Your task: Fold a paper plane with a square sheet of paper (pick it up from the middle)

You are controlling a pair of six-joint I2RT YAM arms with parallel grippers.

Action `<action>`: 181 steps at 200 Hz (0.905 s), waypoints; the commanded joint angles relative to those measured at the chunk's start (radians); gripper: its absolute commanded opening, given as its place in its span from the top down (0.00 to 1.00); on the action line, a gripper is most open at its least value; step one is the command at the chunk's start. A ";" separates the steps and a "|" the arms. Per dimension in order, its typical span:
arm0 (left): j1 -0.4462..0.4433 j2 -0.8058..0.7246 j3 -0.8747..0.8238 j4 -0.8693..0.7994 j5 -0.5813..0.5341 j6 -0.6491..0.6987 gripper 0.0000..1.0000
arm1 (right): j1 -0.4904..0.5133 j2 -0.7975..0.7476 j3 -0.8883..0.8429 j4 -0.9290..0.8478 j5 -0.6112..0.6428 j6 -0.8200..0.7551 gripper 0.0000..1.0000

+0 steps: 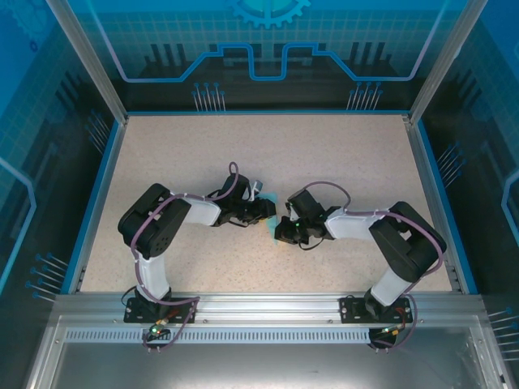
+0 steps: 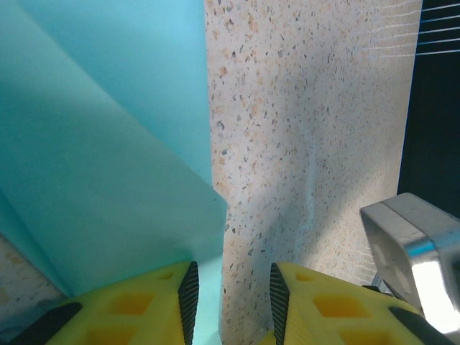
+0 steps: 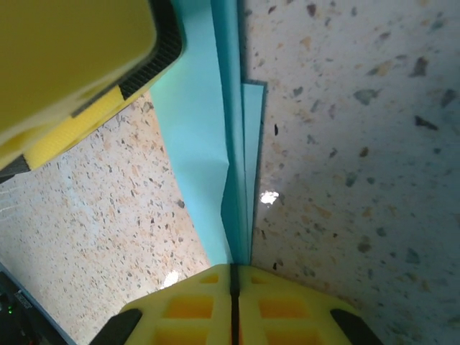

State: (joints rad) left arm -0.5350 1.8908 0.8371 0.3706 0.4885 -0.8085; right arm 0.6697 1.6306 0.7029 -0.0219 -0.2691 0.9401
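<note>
Mid-table, well clear of all four edges, two robot arms met over a partly folded sheet of paper [image 3: 205, 136]. The right gripper [image 3: 232, 277] was closed flat on the sheet's raised crease. Its yellow fingers were pressed together, and the cyan fold ran straight into the seam between them. The left gripper [image 2: 230, 291] stood narrowly parted just beside it, with one edge of a folded flap reaching into the gap; whether that edge touched either pad could not be told. The paper looked thin, light and limp, likely to buckle, slide on the speckled table [image 1: 243, 146] or crease wherever it was pinched. The firmest hold therefore seemed to be on the doubled centre fold, near the middle of its length, rather than on a single loose flap. From above, the folded strip's long axis appeared to run roughly from the table's far edge towards its near edge, between the two grippers. No sharp nose could be made out, so which end led could not be told.
</note>
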 commanded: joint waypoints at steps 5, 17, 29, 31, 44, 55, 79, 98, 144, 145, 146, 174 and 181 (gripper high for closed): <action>-0.008 0.036 0.004 -0.074 -0.013 0.031 0.65 | 0.014 -0.089 -0.023 -0.067 0.009 -0.013 0.88; -0.008 0.036 0.004 -0.076 -0.013 0.032 0.65 | 0.006 -0.125 -0.032 -0.041 0.003 -0.006 0.87; -0.009 0.037 0.005 -0.075 -0.014 0.032 0.65 | -0.003 -0.143 -0.050 0.016 -0.015 0.007 0.87; -0.009 0.037 0.005 -0.076 -0.014 0.032 0.65 | -0.005 -0.144 -0.051 0.024 -0.020 0.009 0.87; -0.009 0.039 0.008 -0.076 -0.012 0.031 0.65 | -0.015 -0.127 -0.053 0.087 -0.069 0.020 0.88; -0.008 0.040 0.009 -0.079 -0.011 0.034 0.65 | -0.018 -0.099 -0.044 0.131 -0.104 0.027 0.90; -0.009 0.042 0.010 -0.083 -0.011 0.035 0.65 | -0.017 -0.028 -0.032 0.234 -0.160 0.069 0.92; -0.010 0.041 0.008 -0.086 -0.012 0.036 0.65 | -0.027 0.010 -0.029 0.270 -0.159 0.091 0.92; -0.011 0.041 0.010 -0.093 -0.013 0.040 0.65 | -0.056 0.038 -0.063 0.282 -0.178 0.084 0.93; -0.010 0.041 0.010 -0.092 -0.012 0.040 0.65 | -0.055 0.038 -0.064 0.280 -0.178 0.083 0.93; -0.010 0.041 0.010 -0.092 -0.013 0.041 0.65 | -0.056 0.038 -0.064 0.278 -0.179 0.082 0.93; -0.011 0.042 0.014 -0.098 -0.015 0.039 0.65 | -0.056 0.047 -0.090 0.250 -0.189 0.059 0.93; -0.011 0.042 0.014 -0.097 -0.014 0.039 0.65 | -0.056 0.049 -0.096 0.241 -0.187 0.055 0.93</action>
State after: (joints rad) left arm -0.5358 1.8927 0.8471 0.3519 0.4885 -0.8043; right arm 0.6216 1.6573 0.6353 0.2367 -0.4278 1.0191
